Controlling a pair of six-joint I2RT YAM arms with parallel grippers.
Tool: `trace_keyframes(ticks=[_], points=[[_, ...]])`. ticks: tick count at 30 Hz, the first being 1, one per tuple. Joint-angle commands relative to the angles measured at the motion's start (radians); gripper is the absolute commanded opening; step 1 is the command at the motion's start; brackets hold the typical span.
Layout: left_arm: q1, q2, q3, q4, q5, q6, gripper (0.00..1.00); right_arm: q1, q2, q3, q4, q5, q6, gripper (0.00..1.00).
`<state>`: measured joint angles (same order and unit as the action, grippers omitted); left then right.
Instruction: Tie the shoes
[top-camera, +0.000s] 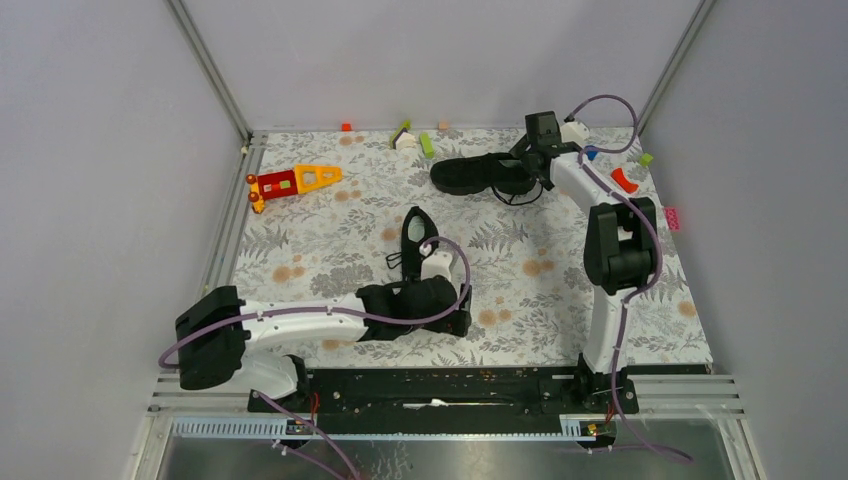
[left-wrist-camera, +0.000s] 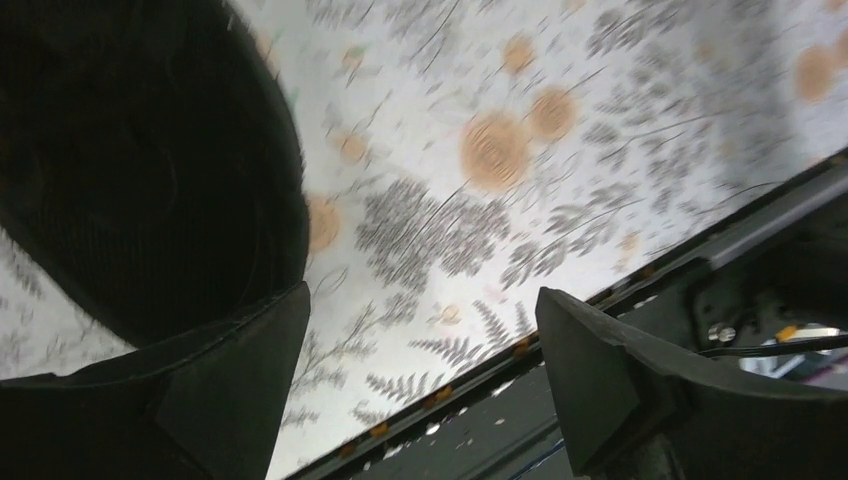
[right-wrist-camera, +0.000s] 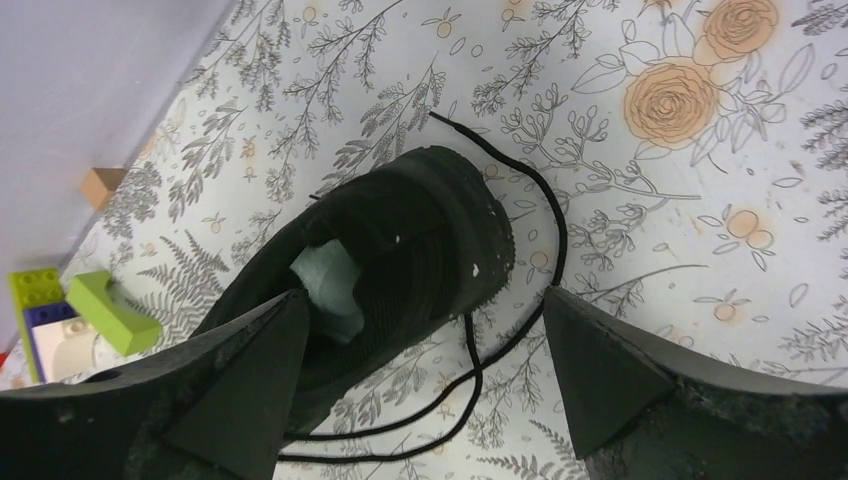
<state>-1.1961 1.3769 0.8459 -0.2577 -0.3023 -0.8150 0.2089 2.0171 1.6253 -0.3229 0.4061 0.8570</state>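
Note:
One black shoe (top-camera: 415, 235) stands mid-table with its toe pointing toward me; it fills the upper left of the left wrist view (left-wrist-camera: 140, 160). My left gripper (top-camera: 450, 305) (left-wrist-camera: 422, 300) is open and empty, low at the shoe's near end, with only tablecloth between the jaws. The other black shoe (top-camera: 480, 173) lies at the back; its pale insole (right-wrist-camera: 330, 280) shows. My right gripper (top-camera: 532, 160) (right-wrist-camera: 425, 300) is open over its loose black laces (right-wrist-camera: 545, 230), with the left finger (right-wrist-camera: 230, 390) over the shoe's opening.
A red and yellow toy (top-camera: 290, 182) lies at the back left. Small blocks sit along the back wall: green (top-camera: 427, 145) (right-wrist-camera: 110, 315), tan (right-wrist-camera: 103, 185) and orange (top-camera: 346, 127). A red block (top-camera: 622, 180) is at the right. The black front rail (left-wrist-camera: 560, 400) is close.

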Motion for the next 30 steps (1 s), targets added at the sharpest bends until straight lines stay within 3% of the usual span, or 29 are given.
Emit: trace_keyframes(ticks=[1,4,6,9,11,15,19,24,27,30], points=[[-0.023,0.005,-0.010,-0.149,-0.090,-0.134,0.94,0.010,0.087,0.131,-0.080,0.048,0.014,0.93],[-0.025,-0.016,-0.068,-0.154,-0.062,-0.171,0.94,0.011,0.142,0.180,-0.119,0.073,0.030,0.93],[-0.029,-0.021,-0.101,-0.153,-0.053,-0.188,0.95,0.011,0.174,0.206,-0.122,0.083,0.027,0.87],[-0.030,0.001,-0.117,-0.135,-0.059,-0.194,0.96,0.011,0.198,0.258,-0.165,0.091,0.004,0.67],[-0.028,0.044,-0.115,-0.108,-0.055,-0.202,0.98,0.011,0.170,0.239,-0.180,0.093,-0.028,0.47],[-0.009,0.106,-0.098,-0.075,-0.085,-0.190,0.99,0.011,-0.003,0.030,-0.029,0.110,-0.121,0.21],[0.120,0.166,-0.067,-0.028,-0.045,-0.097,0.99,0.009,-0.158,-0.124,0.054,0.103,-0.237,0.00],[0.273,0.229,0.001,0.024,-0.061,0.009,0.99,-0.001,-0.290,-0.217,0.017,0.117,-0.321,0.00],[0.423,0.295,0.042,0.075,0.000,0.051,0.99,-0.016,-0.380,-0.263,0.019,0.109,-0.374,0.00],[0.543,0.373,0.111,0.087,0.039,0.097,0.99,-0.017,-0.482,-0.296,0.048,0.008,-0.475,0.00]])
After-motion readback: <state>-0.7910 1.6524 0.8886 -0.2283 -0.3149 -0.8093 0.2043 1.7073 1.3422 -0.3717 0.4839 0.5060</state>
